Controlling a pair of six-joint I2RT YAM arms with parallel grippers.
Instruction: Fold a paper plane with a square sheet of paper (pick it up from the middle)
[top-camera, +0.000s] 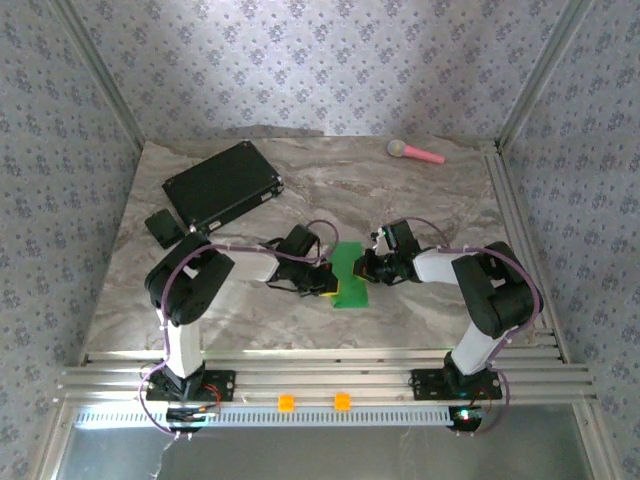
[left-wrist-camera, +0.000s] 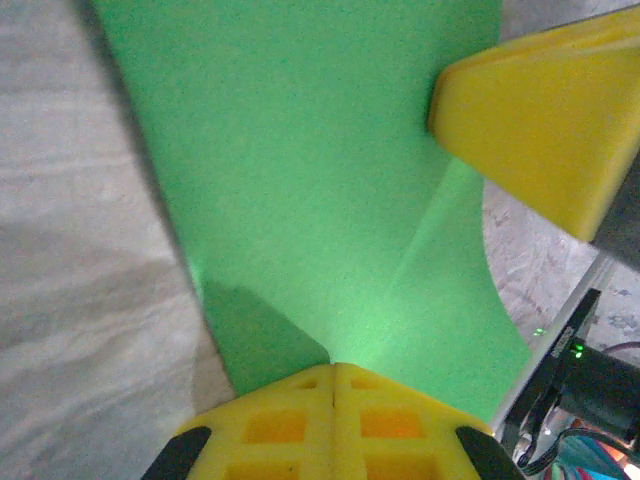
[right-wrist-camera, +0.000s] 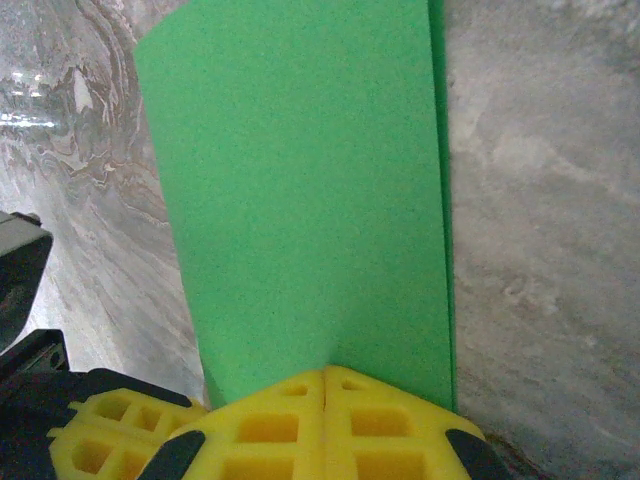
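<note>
Top external view: square sheet of paper (top-camera: 348, 270), bright green, near mid-surface between the two arms. Left jaws at its 9 o'clock edge, right jaws at its 3 o'clock edge; left arm (top-camera: 200, 275) and right arm (top-camera: 490, 290) bent inward toward it. Left wrist view: own yellow jaws shut and pressing down on the near edge of the sheet (left-wrist-camera: 300, 160), a soft crease running up toward 1 o'clock, the right arm's yellow finger (left-wrist-camera: 540, 120) at 2 o'clock. Right wrist view: jaws likewise shut and pressing down on the sheet (right-wrist-camera: 300, 180), a darker strip of green along 3 o'clock, suggesting a second layer from a half fold.

Probable hazards: tearing, if pulled apart by the opposing arms; a skewed crease, if pressed with layer edges misaligned; slipping under the pressing fingertips; crumpling, if pushed together.

Surface (top-camera: 420, 200): grey-veined marble pattern, aluminium rails (top-camera: 320, 365) along the 6 o'clock edge. Black case (top-camera: 222, 183) toward 10 o'clock, small black block (top-camera: 163, 228) just beside it toward 9 o'clock, pink-handled toy (top-camera: 415, 152) toward 1 o'clock, all well apart from the sheet. Room: enclosure walls in pale floral wallpaper (top-camera: 300, 60) on three sides.
</note>
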